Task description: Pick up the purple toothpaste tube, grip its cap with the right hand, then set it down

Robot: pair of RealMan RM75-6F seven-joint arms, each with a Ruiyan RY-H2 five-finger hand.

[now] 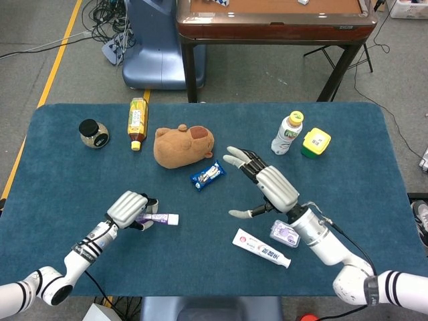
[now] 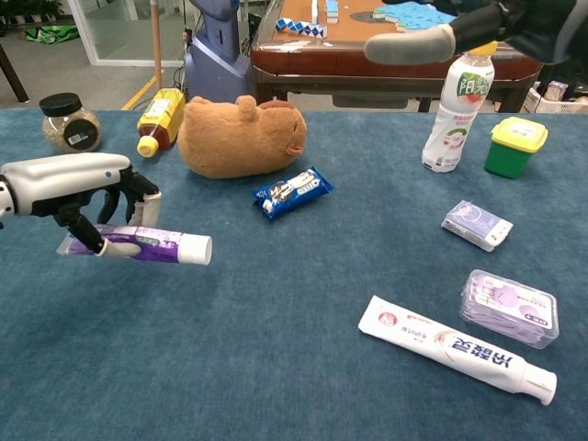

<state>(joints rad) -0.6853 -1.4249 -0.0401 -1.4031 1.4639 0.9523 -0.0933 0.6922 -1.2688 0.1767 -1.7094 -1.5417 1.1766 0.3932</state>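
2 hands over blue table [image 1: 60,160]. Left hand [image 1: 127,208] grips purple toothpaste tube [image 2: 152,244] over left-middle of table, tube level, white cap [image 2: 204,250] pointing right. Right hand [image 1: 266,184] spread, holding nothing, raised mid-table, well apart from tube. White toothpaste tube [image 1: 261,247] lies near front edge.

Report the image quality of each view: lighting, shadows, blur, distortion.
Head view: even overhead light, soft faint shadows, sharp throughout; the table edges bow slightly near the frame borders. Chest view: the right hand sits close to the lens, cropped and slightly soft; the left hand and the purple toothpaste tube are crisp, with a dim shadow beneath.
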